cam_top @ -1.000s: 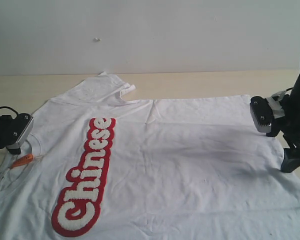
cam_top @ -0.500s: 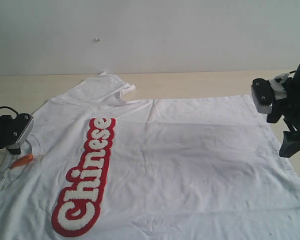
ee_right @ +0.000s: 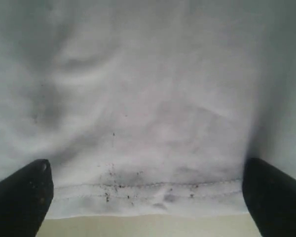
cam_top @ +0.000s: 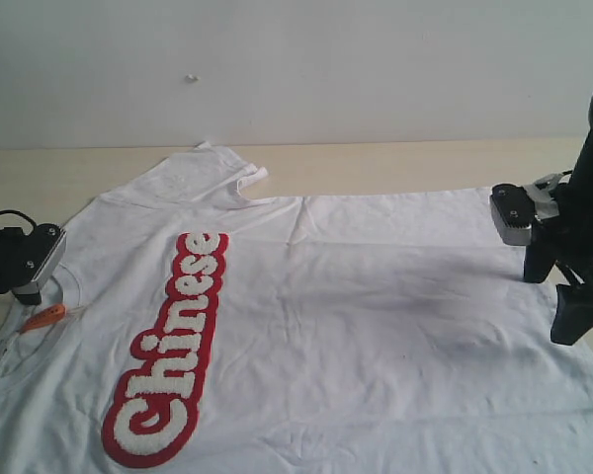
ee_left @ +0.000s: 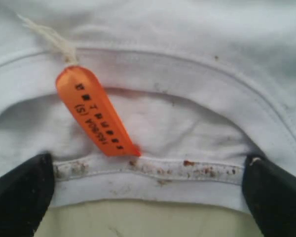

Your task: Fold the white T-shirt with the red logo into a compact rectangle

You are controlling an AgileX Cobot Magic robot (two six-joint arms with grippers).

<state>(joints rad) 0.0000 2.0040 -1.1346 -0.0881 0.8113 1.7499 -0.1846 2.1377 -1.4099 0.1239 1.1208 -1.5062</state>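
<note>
Down comes the right gripper (cam_top: 557,289), lower than it sat half a second ago and well apart from the red logo (cam_top: 173,351), out at the bottom hem (ee_right: 148,190) of the white T-shirt (cam_top: 376,326). The left gripper (ee_left: 148,197) has not budged, parked at the collar (ee_left: 153,168), near the logo on the neck side. The shirt lies spread face-up on the pale table (cam_top: 395,156), one sleeve lying out beyond the logo's "e" end. On the right wrist view the two dark fingers (ee_right: 19,197) are set wide apart, the stitched hem running between them and bare table showing past it; they grip nothing. Same on the left wrist view: the fingers (ee_left: 19,195) are spread wide, the ribbed collar edge spans the gap, nothing is clamped, and the band is speckled with brownish flecks. The logo reads "Chinese" in fuzzy white bubble letters with a thick red outline. An orange tag (ee_left: 94,111) hangs on a white string at the collar, lying between the logo and the left gripper; its black print shows what looks like "(S)", the rest too blurred to read.
</note>
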